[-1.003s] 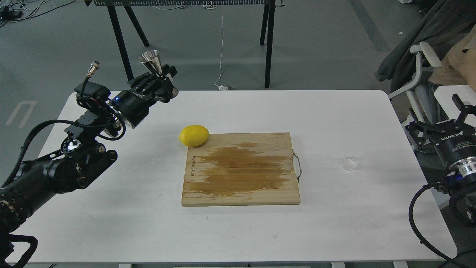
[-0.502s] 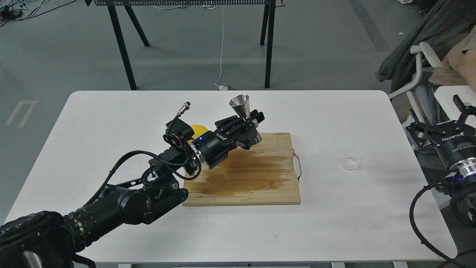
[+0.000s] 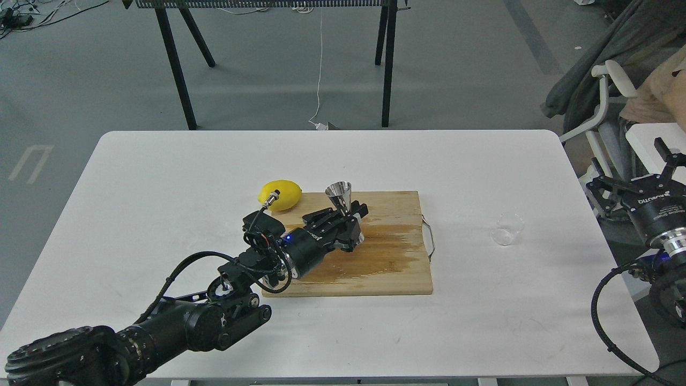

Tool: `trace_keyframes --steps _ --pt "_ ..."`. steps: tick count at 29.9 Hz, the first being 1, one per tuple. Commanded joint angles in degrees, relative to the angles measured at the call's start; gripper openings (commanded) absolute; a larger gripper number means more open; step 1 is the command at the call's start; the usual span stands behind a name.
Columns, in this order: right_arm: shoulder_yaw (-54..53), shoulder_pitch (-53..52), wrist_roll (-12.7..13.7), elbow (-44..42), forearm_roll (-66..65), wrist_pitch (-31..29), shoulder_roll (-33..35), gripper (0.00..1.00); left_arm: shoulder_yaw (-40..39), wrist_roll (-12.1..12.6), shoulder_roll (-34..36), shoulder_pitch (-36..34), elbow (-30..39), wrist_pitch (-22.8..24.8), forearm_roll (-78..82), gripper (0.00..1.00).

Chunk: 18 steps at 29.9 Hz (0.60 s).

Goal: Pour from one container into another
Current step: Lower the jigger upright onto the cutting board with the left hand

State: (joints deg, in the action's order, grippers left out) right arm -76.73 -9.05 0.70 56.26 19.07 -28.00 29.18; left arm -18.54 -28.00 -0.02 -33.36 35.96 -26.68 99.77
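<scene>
Steel hourglass-shaped jigger (image 3: 343, 202) stands upright, clamped at its waist between the left fingers (image 3: 351, 219), above the wooden cutting board (image 3: 386, 268). Right fingers (image 3: 638, 174) are spread, holding nothing; the small clear cup (image 3: 507, 229) rests on the white tabletop (image 3: 161, 177) near them.

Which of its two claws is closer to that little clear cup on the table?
The right gripper: it is open just beyond the table's right edge, beside the clear cup. The left gripper is over the cutting board, holding the jigger.

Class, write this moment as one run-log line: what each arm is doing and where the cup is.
left gripper: jaws shut on jigger, upright over cutting board | right gripper: open, off table edge | clear cup: untouched on table
</scene>
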Motion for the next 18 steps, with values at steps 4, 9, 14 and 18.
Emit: trace_keyframes --steps 4,9,14,18 --pt "0.1 0.1 0.0 0.0 0.0 0.0 -0.1 0.99 -0.1 0.0 0.0 0.0 -0.1 -1.3 -0.2 0.09" --pt "0.1 0.1 0.0 0.0 0.0 0.0 -0.1 0.99 0.0 0.0 0.0 0.0 -0.2 -1.3 -0.3 0.11" --pt "0.1 0.1 0.0 0.0 0.0 0.0 -0.1 0.99 1.3 0.0 0.0 0.1 -0.2 -1.3 -0.3 0.14" --pt "0.1 0.1 0.0 0.0 0.0 0.0 0.0 0.99 2.1 0.0 0.0 0.1 -0.5 -1.3 -0.5 0.13"
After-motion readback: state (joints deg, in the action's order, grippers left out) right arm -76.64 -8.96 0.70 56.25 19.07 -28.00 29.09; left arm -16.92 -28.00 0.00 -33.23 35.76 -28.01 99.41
